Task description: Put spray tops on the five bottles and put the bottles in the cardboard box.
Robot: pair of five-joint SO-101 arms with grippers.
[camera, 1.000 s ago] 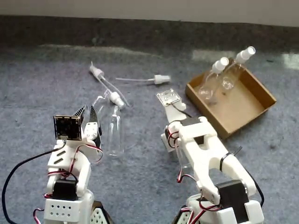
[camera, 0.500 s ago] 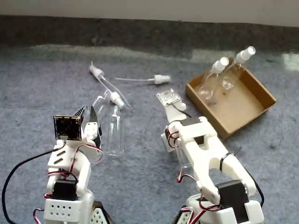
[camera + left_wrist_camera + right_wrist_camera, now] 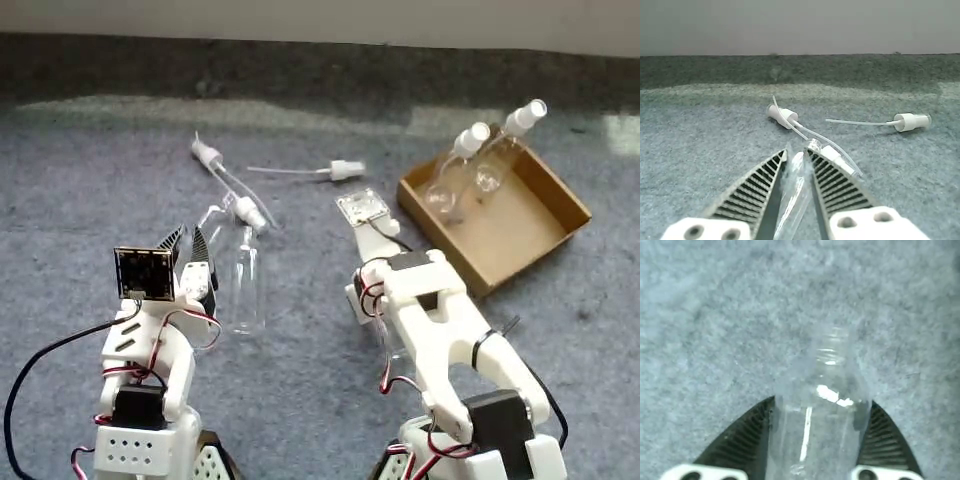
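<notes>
grey carpeted table (image 3: 90, 180), seen from above, with two arms side by side at its near edge. the right arm (image 3: 440, 320) stands between the loose items at centre and the cardboard box (image 3: 512, 228), which sits at an angle on the far right. the left arm (image 3: 150, 350) stands near left. in the box, two capped bottles (image 3: 447, 185) lie side by side, spray tops pointing out over the far rim. the right gripper (image 3: 821, 405) is clamped on bottle a (image 3: 815, 432), a clear bottle whose long axis runs straight out from the wrist, with its open, uncapped neck pointing away. the left gripper (image 3: 797, 154) has its fingers shut above bottle b (image 3: 792, 195), long axis in line with the fingers and open neck just past the tips. bottle c (image 3: 243, 285) lies flat just beside the left gripper, long axis near to far, neck to the far side. a spray top (image 3: 248, 212) sits at that neck; whether it is seated cannot be told. beyond lie a second spray top (image 3: 207, 154), its tube trailing back toward bottle c, and a third spray top (image 3: 346, 171), its tube pointing left.
</notes>
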